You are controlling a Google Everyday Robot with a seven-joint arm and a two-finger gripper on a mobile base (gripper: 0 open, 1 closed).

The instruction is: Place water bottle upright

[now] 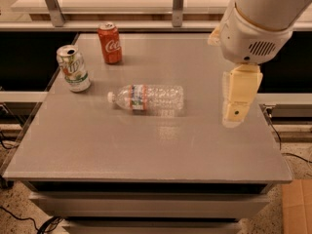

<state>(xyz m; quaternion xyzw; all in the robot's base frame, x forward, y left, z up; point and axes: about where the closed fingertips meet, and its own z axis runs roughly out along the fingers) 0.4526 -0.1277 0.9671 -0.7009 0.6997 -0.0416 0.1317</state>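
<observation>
The water bottle (151, 99) lies on its side near the middle of the grey table (146, 150). It is clear and ribbed, with a red-white-blue label band, and its white cap points left. My gripper (233, 122) hangs from the white arm (253, 23) over the right part of the table. It points down, to the right of the bottle's base and apart from it. It holds nothing.
A red cola can (109, 43) stands upright at the back left. A green-and-white soda can (73, 68) stands near the left edge. A metal rail frame (178, 6) runs behind the table. A cardboard box (297, 206) sits on the floor at the lower right.
</observation>
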